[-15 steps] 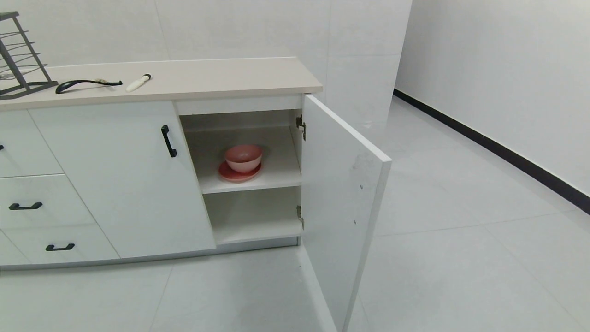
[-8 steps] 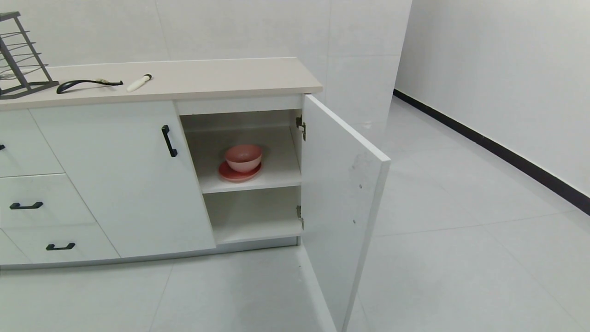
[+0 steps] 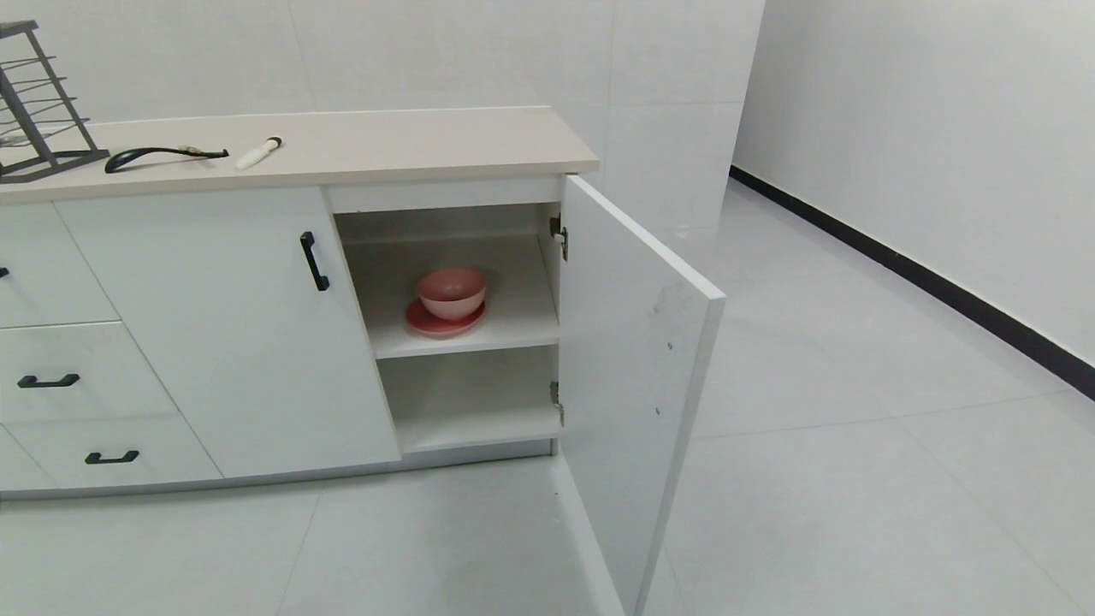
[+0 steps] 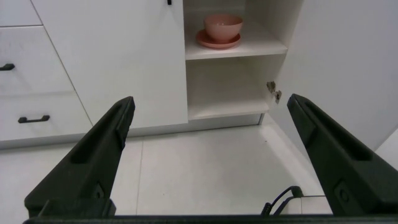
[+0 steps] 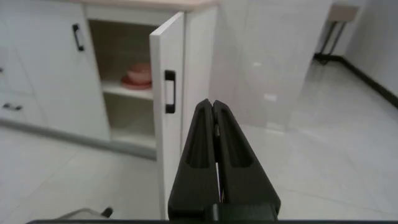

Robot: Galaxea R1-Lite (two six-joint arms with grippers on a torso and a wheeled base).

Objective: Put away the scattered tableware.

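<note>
Bowl and plate sit together on the upper shelf of the open cupboard. The bowl is pale pink, round and deep, upright with its mouth up, and it rests on the middle of the plate. The plate is a darker coral red, flat and wider than the bowl, so its rim shows all round. The pair stands toward the front of the shelf, apart from both side walls. Two more pieces lie on the counter above: a black ladle with a curved handle, lying on its side, and just beside it a short utensil with a white handle, the two not touching. A dark wire rack stands at the counter's far left. The cupboard door is swung wide open on its right hinges. The door next to it is closed and has a black handle, and drawers lie further left. The left arm's jaws are spread wide apart with nothing between them, held low over the floor and facing the open cupboard. The right arm's jaws are pressed together, holding nothing, facing the handle side of the open door.
</note>
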